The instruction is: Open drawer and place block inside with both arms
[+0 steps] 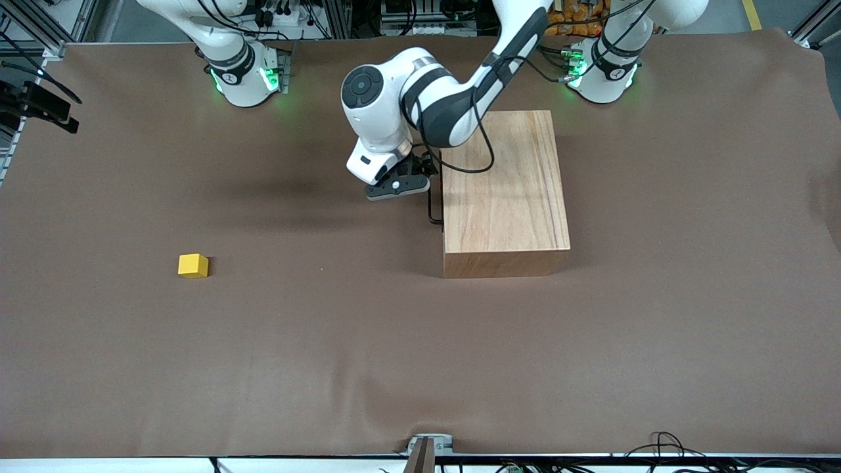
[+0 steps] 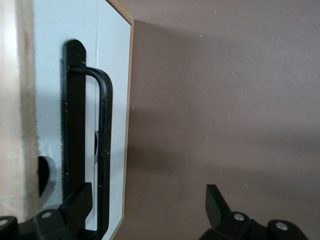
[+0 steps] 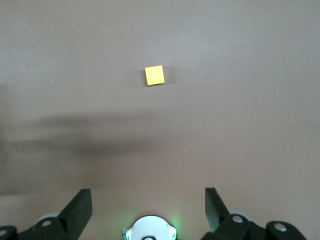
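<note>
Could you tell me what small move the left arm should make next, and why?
Probably shut the left gripper on the black wire handle. Its fingers are open, one beside the handle at the drawer front, which looks flush with the wooden box. The yellow block lies untouched toward the right arm's end; the right gripper waits open high up, well off to its side.

A robotics lab: two white arms (image 1: 420, 98) bolted on green-lit bases (image 1: 246, 82) at a table (image 1: 420, 361) under brown cloth. Aluminium framing (image 1: 341, 16) and loose cables (image 1: 663, 447) edge the table, away from the left gripper.
</note>
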Robot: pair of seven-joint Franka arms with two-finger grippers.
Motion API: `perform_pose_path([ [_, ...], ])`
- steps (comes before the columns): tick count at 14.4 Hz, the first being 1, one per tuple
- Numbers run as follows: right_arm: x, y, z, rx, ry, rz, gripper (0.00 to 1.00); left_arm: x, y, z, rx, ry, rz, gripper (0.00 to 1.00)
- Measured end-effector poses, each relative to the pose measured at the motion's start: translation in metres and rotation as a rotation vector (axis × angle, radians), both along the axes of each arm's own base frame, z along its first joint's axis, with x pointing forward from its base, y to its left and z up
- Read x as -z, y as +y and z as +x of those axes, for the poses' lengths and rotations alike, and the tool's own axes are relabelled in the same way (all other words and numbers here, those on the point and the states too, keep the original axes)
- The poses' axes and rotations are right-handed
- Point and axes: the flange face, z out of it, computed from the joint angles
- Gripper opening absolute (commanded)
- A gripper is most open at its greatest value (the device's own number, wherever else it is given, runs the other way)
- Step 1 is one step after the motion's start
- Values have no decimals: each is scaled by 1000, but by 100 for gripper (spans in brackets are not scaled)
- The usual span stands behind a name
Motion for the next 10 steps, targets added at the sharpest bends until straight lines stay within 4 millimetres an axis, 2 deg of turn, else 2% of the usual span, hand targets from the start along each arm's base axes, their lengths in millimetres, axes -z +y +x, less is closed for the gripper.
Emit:
perform_pose_path([
  [10,8,2,-1,-3,11,1,100,21,3,0,46,-24,78,100],
])
